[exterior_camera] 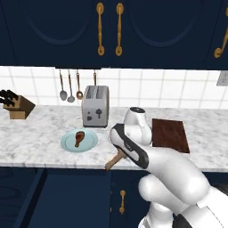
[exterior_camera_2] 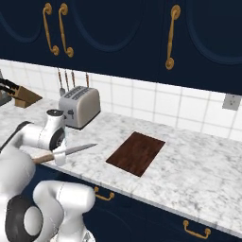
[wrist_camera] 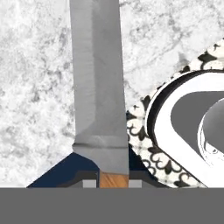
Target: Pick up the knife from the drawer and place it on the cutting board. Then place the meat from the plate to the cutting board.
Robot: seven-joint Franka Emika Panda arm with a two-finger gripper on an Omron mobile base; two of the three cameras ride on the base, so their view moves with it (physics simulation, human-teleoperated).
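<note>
knife clamped in the gripper over the counter edge; toaster behind, cutting board clear.

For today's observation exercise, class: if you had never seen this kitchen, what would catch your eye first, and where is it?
First, the white arm's pincer, shut on the knife, holding it level over the marble counter's front edge, blade pointing toward the cutting board. Next, the meat on the pale plate in front of the toaster. The dark board lies bare to the right.
</note>
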